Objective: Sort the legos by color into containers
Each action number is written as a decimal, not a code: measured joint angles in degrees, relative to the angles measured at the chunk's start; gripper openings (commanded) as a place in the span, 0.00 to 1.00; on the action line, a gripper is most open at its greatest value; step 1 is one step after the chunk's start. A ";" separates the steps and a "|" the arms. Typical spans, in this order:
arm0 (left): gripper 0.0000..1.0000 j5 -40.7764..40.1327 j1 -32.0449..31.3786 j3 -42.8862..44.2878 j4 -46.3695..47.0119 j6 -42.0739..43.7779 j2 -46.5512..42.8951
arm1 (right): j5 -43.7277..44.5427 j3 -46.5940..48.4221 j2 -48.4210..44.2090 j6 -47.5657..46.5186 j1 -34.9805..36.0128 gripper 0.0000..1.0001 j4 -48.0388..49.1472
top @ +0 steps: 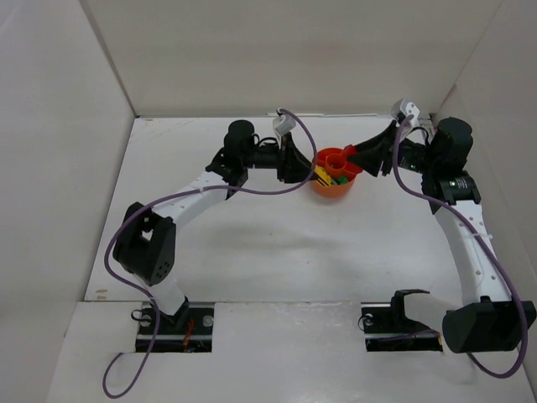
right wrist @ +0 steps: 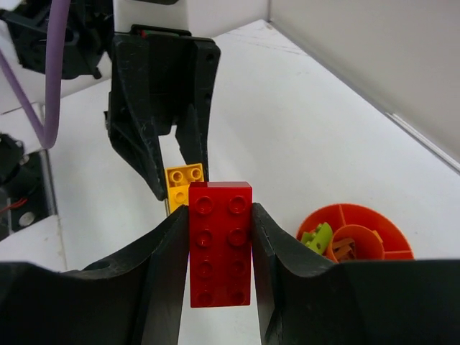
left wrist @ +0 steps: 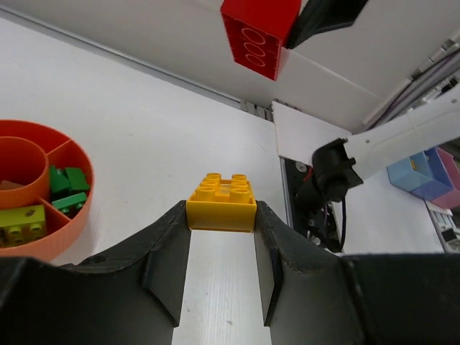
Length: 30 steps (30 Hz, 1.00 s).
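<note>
**Delivery stage, both arms loaded.** The left gripper (left wrist: 221,215) is clamping a small yellow square plastic brick (left wrist: 221,203) by its two side faces, studs facing up. The right gripper (right wrist: 219,215) is pinching a longer red eight-stud plastic brick (right wrist: 220,243) along its long sides. Both bricks are hanging clear of the white table (top: 252,243), facing each other at close range without touching.

The round orange plastic divided bowl (top: 336,190) is sitting between the two grippers in the overhead view. In each wrist view it is lying below and off to one side of that arm's brick. Neither brick is inside it.

One outer compartment is holding dark green bricks (left wrist: 68,187) and the one next to it a lime-yellow brick (left wrist: 21,221). The central round cup (left wrist: 21,154) is showing something brownish that is too small to name.

Judged from this layout, picking is complete for these two pieces and placing is the step in hand. The next move calls for each arm in turn to centre its brick over a compartment that holds no other colour. It should then lower the brick inside the rim and part its fingers. The arms are working nose to nose, so staggering the two drops would keep the fingers from clashing. The red brick's length may need aligning with its wedge-shaped section.
</note>
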 measured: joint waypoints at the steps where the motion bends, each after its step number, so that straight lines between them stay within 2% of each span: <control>1: 0.00 -0.74 0.24 0.26 -0.02 -0.50 0.17 | 1.18 0.00 -0.20 0.09 -0.02 0.00 -0.09; 5: 0.00 -7.58 1.73 5.20 -5.66 0.42 2.73 | 8.66 0.00 -2.67 0.15 -1.38 0.00 -1.99; 9: 0.00 -19.74 1.62 20.20 -15.74 4.72 10.23 | 18.14 -0.02 -6.01 -0.15 -3.06 0.00 -4.37; 17: 0.00 -35.43 0.39 46.23 -32.15 8.98 26.71 | 32.92 -0.15 -7.78 -2.34 -3.54 0.00 -9.31; 24: 0.00 -41.55 0.37 50.34 -37.75 8.33 33.68 | 39.43 -0.24 -7.74 -3.98 -3.76 0.00 -12.41; 30: 0.00 -42.82 0.48 52.96 -37.75 5.05 38.60 | 41.97 -0.44 -7.72 -4.90 -3.76 0.00 -13.97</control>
